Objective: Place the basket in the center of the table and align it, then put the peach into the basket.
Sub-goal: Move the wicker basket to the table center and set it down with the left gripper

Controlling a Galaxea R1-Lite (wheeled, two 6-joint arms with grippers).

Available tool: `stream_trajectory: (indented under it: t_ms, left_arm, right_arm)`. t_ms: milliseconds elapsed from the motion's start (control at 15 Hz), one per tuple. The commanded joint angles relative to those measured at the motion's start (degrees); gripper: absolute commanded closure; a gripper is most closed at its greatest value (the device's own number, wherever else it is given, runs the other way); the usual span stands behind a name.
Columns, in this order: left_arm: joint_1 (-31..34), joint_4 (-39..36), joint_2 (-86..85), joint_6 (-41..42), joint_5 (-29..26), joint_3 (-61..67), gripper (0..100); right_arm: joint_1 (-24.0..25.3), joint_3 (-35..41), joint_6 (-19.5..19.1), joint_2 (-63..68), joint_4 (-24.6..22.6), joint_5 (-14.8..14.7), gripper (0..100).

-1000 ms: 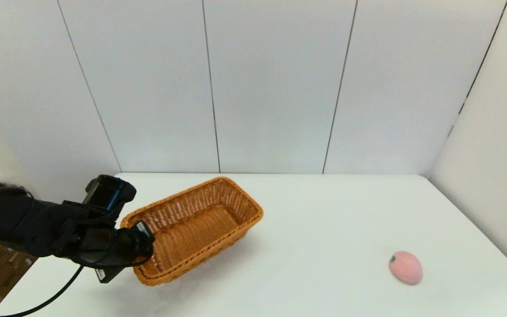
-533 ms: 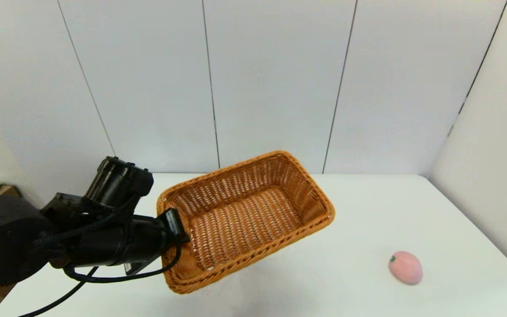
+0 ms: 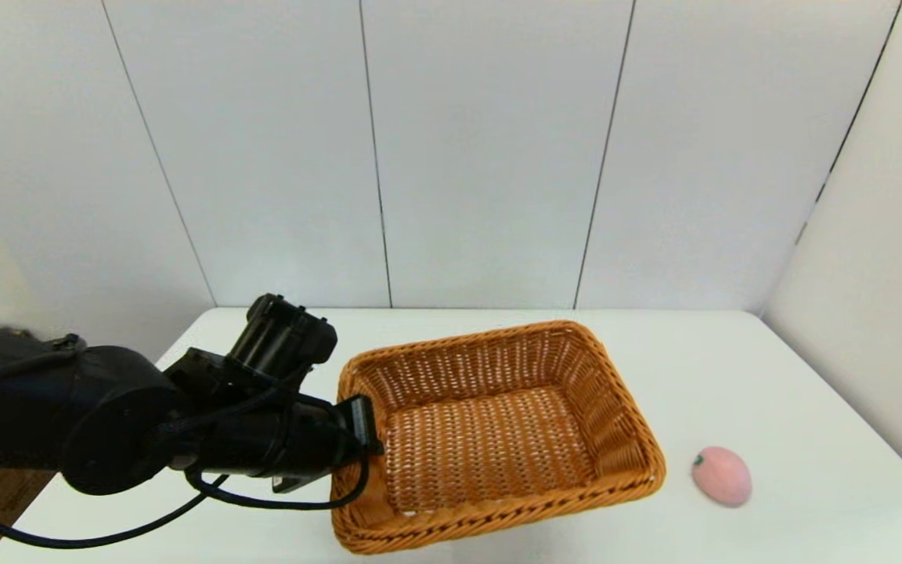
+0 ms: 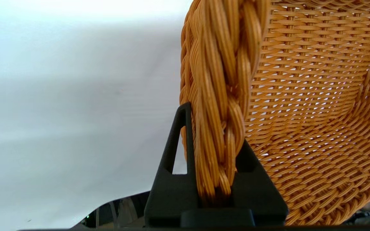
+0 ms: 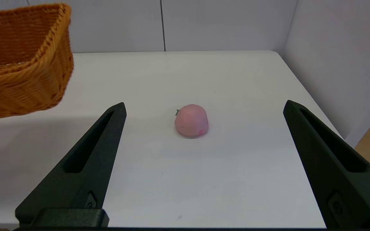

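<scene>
Left gripper [image 4: 215, 179] is clamped on the braided rim of the basket [image 3: 498, 439] at its short left end, one finger inside the wall, one outside, so the rim works as a handle. Basket hangs just above the table [image 3: 733, 360], near the middle, roughly square to the edges. Peach [image 3: 722, 475] lies on the table just right of it, apart. Right gripper [image 5: 204, 160] waits wide open and empty, pointed at the peach, likely staged for the pick.
</scene>
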Motion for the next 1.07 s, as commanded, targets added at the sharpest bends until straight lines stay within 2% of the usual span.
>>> stream_trajectory:
  t_ms: [67, 467, 667, 800, 1067]
  left_arm:
    - [0.16, -0.13, 9.76, 2.94, -0.24, -4.07, 100]
    - [4.55, -1.97, 17.06, 11.64, -0.85, -7.14, 100]
    - [4.82, -5.66, 19.61, 11.91, -2.35, -7.14, 100]
    - [4.82, -6.1, 19.87, 11.73, -4.19, -7.14, 100]
    - [4.82, -6.1, 20.22, 9.27, -4.19, -7.32, 100]
  right_arm:
    - [0.0, -0.04, 0.02, 0.07, 0.0, 0.0, 0]
    - [0.0, -0.04, 0.02, 0.07, 0.0, 0.0, 0]
    - [0.0, 0.05, 0.02, 0.07, 0.0, 0.0, 0]
    - [0.0, -0.04, 0.02, -0.01, 0.0, 0.0, 0]
    - [0.0, -0.04, 0.02, -0.01, 0.0, 0.0, 0]
